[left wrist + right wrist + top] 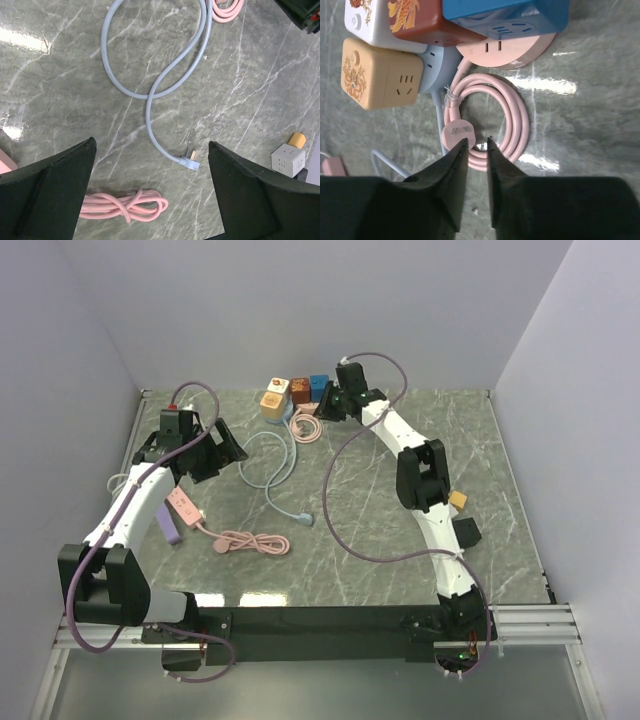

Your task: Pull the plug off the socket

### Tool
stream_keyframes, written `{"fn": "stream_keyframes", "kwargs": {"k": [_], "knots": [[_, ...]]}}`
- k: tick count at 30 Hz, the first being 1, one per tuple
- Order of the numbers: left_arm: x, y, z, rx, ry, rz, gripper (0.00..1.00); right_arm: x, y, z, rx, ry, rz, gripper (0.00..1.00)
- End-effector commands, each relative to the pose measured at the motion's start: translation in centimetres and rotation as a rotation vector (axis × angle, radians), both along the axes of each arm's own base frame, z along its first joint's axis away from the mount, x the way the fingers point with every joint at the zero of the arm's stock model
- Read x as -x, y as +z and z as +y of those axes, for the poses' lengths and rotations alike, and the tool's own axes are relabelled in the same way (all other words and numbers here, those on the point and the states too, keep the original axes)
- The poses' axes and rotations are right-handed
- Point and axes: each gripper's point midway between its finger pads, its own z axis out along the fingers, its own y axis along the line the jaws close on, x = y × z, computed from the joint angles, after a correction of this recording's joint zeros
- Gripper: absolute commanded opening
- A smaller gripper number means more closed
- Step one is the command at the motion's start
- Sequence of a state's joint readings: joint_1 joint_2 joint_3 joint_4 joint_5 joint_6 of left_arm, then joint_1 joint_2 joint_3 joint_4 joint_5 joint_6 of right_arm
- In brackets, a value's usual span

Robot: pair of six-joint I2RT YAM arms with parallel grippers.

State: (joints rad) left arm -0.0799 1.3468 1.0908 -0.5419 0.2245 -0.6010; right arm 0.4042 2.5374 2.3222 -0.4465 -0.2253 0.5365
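Observation:
A cluster of socket cubes sits at the table's back: beige (375, 74), white (367, 22), red-brown (427, 20), blue (505, 15), a blue-grey one (439, 67) and a round pink one (507, 50). A pink plug (456, 134) lies loose on its coiled pink cable (512, 120), just left of my right gripper (477, 141). That gripper hovers over the coil, jaws narrowed to a small gap with nothing between them. The grey-blue cable (150, 95) ends in a free plug (190, 161) on the table. My left gripper (151, 145) is wide open above it.
A pink power strip (183, 505) with a bundled pink cord (255, 542) and a purple piece (166, 523) lie at the left. A white cube socket (287, 159), a yellow piece (458, 499) and a black block (466, 531) sit by the right arm.

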Motion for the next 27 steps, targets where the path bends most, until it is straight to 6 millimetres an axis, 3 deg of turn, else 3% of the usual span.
{"fn": "stream_keyframes", "kwargs": {"k": [1,10,14,15,16,21,27], "knots": [[-0.5,1.0,-0.4,0.023,-0.004,-0.040,0.99,-1.0,1.9,2.6,-0.162,-0.036,-0.006,0.27],[-0.9,-0.3,-0.4,0.013,-0.011,0.000,0.98,-0.2,-2.0,4.6,-0.235,-0.025,0.131,0.00],[-0.8,-0.7,-0.4,0.010,-0.013,0.015,0.96,1.1,-4.5,3.2,-0.150,-0.067,0.212,0.00],[-0.8,-0.7,-0.4,0.010,-0.013,0.011,0.96,1.4,-4.2,2.9,-0.131,-0.069,0.215,0.00],[-0.9,-0.6,-0.4,0.011,-0.013,0.007,0.96,2.0,-5.4,2.0,-0.092,-0.092,0.238,0.00],[-0.8,-0.4,-0.5,0.022,-0.010,0.001,0.96,5.8,-7.5,-0.6,0.036,-0.077,0.322,0.00],[-0.5,-0.5,-0.9,0.045,-0.024,0.004,0.94,8.0,-8.3,-2.1,0.115,-0.043,0.370,0.00]]}}
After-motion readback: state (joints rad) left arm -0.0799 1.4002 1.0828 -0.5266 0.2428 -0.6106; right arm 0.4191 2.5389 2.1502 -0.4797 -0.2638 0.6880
